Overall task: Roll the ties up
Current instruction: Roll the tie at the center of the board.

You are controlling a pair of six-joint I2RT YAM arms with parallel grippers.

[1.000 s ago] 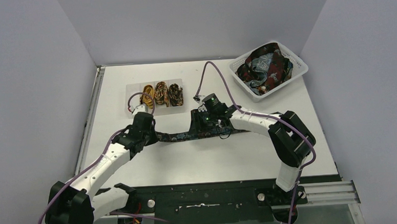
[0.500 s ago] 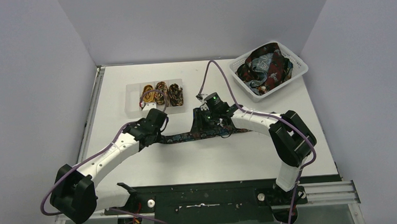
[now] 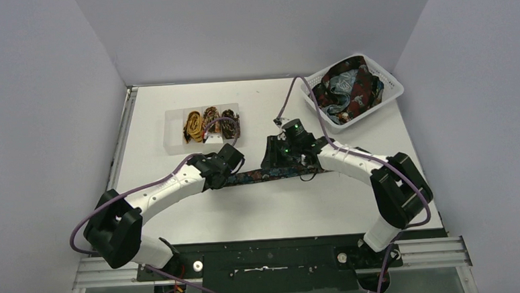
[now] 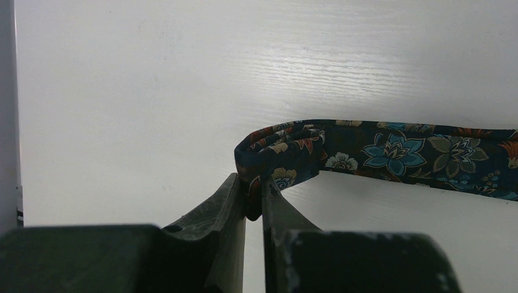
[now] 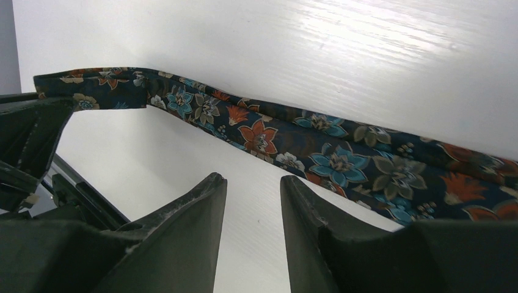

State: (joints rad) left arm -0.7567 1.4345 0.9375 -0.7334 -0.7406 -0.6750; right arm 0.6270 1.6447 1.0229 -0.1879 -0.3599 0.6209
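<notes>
One dark floral tie lay flat across the middle of the white tabletop, running left to right between the two arms. The left tool was pinched almost shut on the tie's left end, where the fabric was doubled back on itself in a small loop. In the left wrist view that fold sat right at the fingertips, and the rest of the strip stretched off to the right along the tabletop.

The right tool stood over the tie farther to the right, its jaws partly apart and holding nothing. In the right wrist view bare tabletop showed in the gap between the jaws. The tie ran just beyond the fingertips, crossing from upper left to lower right without entering the gap. Whether the tips touched the fabric could not be told.

Three rolled ties sat side by side in a clear tray toward the back left, just behind the left tool. A heap of loose ties filled a white lattice basket at the back right corner, apart from both tools.
</notes>
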